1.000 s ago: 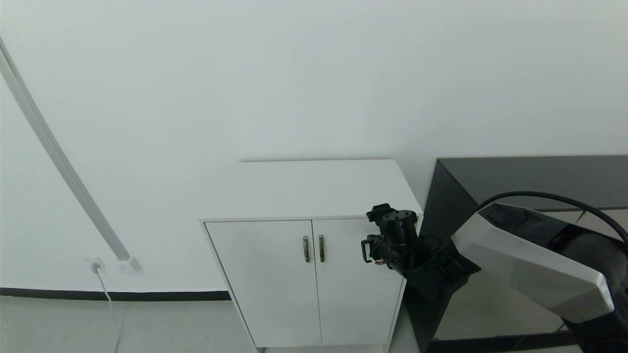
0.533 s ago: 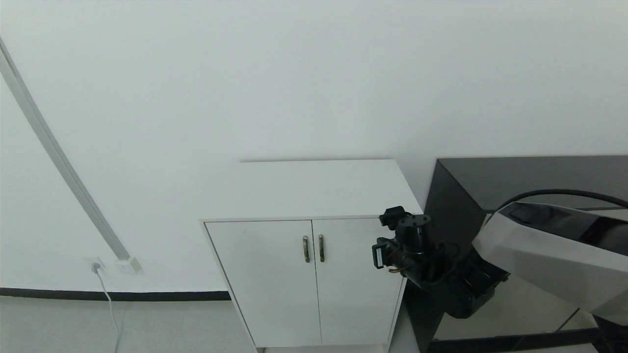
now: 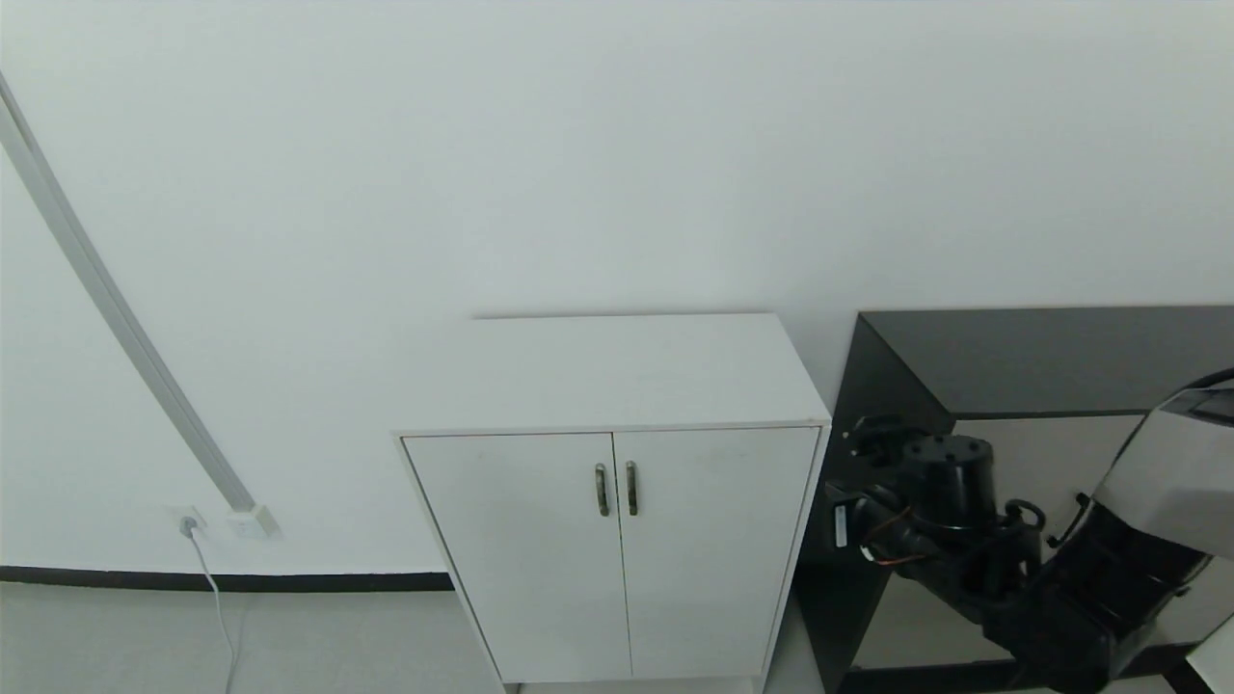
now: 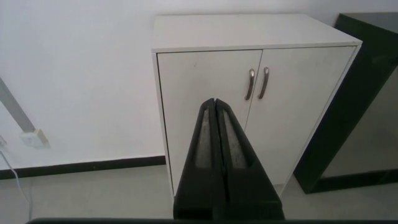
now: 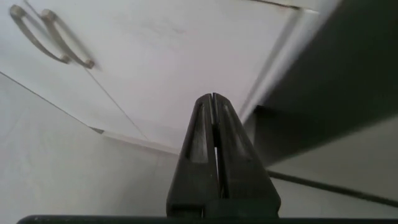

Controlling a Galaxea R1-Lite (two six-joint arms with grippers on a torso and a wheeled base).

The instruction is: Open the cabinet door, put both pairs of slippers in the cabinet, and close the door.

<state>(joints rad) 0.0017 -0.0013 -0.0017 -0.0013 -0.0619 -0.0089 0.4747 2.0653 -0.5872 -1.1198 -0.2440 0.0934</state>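
The white cabinet (image 3: 617, 540) stands against the wall with both doors shut and two metal handles (image 3: 617, 489) side by side at the middle seam. My left gripper (image 4: 215, 102) is shut with nothing in it and hangs some way in front of the left door (image 4: 205, 74). My right gripper (image 5: 213, 98) is also shut and empty, by the upper part of the cabinet's right edge. In the head view the right arm's wrist (image 3: 940, 520) sits right of the cabinet, in front of the black unit.
A black glossy unit (image 3: 1041, 357) stands a small gap away from the cabinet's right side. A wall socket with a white cable (image 3: 188, 525) and a slanted white conduit (image 3: 116, 318) are at the left. Grey floor (image 4: 93, 193) lies in front.
The right arm has swung to the right, off the front of the right door to a spot before the black unit. The cabinet doors stay shut.
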